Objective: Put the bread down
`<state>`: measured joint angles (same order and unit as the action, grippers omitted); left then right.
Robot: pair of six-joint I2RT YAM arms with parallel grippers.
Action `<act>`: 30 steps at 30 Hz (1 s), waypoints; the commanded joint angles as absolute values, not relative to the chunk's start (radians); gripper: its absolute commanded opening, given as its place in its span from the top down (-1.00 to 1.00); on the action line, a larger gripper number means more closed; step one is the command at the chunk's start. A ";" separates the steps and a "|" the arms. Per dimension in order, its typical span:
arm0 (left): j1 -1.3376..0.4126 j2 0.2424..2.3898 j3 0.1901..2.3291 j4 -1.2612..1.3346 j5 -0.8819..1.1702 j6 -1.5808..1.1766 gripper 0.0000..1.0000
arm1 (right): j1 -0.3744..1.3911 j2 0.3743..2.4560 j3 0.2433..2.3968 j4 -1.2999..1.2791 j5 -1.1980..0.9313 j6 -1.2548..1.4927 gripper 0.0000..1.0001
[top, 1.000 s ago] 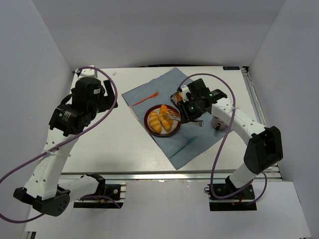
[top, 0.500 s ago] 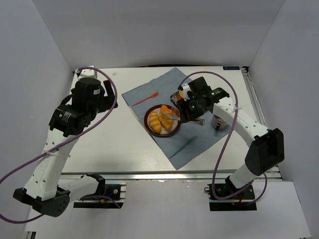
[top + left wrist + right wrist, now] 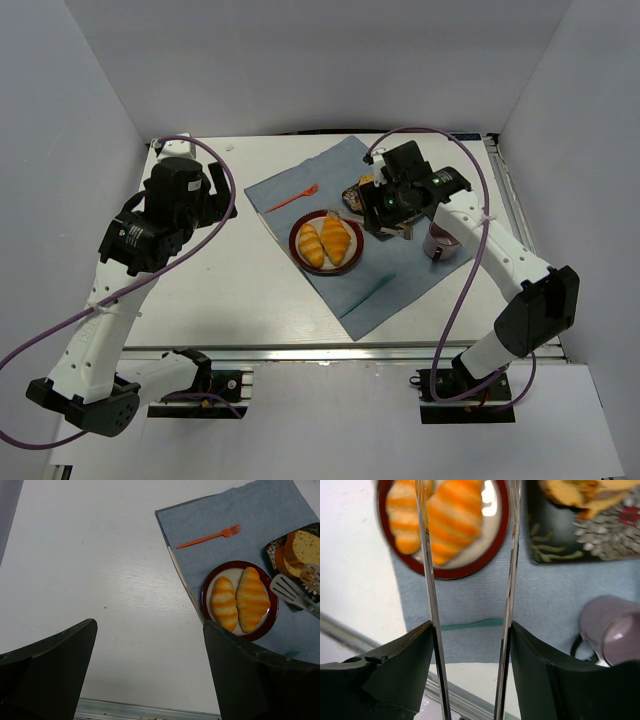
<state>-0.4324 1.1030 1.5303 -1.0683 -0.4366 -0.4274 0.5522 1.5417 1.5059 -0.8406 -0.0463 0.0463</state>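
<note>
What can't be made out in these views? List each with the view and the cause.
Right wrist: tips of the tongs, cut off by the top edge.
Right wrist: the bread, blurred and cropped at the top.
Top external: the dark tray, largely under the right gripper.
Left wrist: the same tray, cut by the right edge.
Top external: the teal utensil, too thin to identify.

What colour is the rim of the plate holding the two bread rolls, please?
The plate has a dark red rim around a pale centre; the left wrist view shows it best.
</note>
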 commanded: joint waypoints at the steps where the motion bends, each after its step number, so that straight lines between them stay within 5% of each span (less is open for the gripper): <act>1: -0.436 1.080 1.528 -1.058 -0.437 -0.426 -0.96 | 0.552 1.534 1.589 -0.841 0.105 0.112 -0.32; 18: -0.436 1.092 1.554 -1.078 -0.483 -0.384 -0.96 | 0.502 1.795 1.853 -0.894 0.302 0.276 -0.18; 30: -0.436 1.111 1.560 -1.080 -0.485 -0.362 -0.96 | 0.296 1.709 1.727 -0.764 0.232 0.243 -0.15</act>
<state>-0.4324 1.1137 1.5345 -1.0740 -0.4713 -0.3740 0.3805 1.7729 1.7443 -0.8570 0.2756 0.2867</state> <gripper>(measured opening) 0.983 0.579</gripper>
